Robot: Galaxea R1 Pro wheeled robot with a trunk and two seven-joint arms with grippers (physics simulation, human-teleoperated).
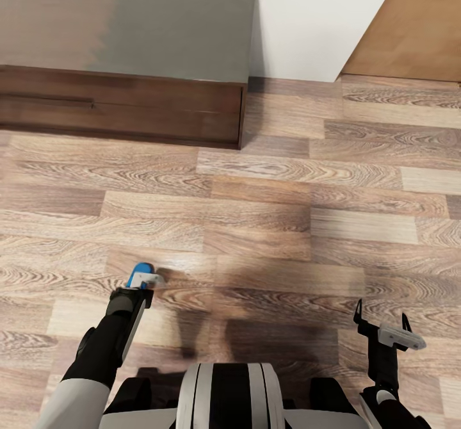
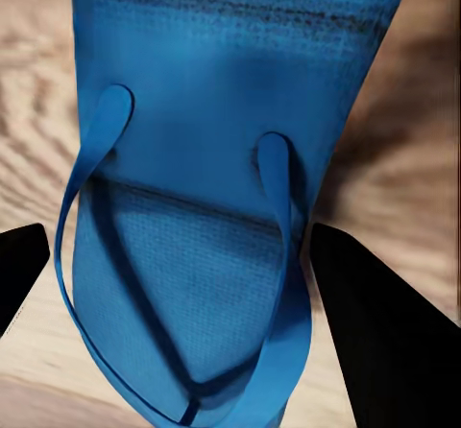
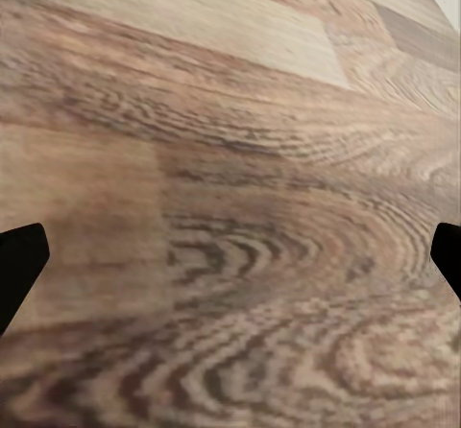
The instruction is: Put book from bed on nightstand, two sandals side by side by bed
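Your left hand (image 1: 142,286) clamped on a flat bright blue sandal (image 2: 206,188), light brown wood-plank floor (image 1: 288,224) beneath it, your right hand (image 1: 381,318) spread apart, holding nothing.

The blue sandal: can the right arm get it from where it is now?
Probably not. The sandal sits between the left gripper's fingers, across the robot's body from the right gripper, which hangs open over bare floor.

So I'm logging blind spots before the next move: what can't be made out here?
- Sandal, head view: mostly hidden behind the left pincer.
- Sandal heel, left wrist view: cut off by the frame edge.
- Cabinet, head view: cut off at the top and left edges.
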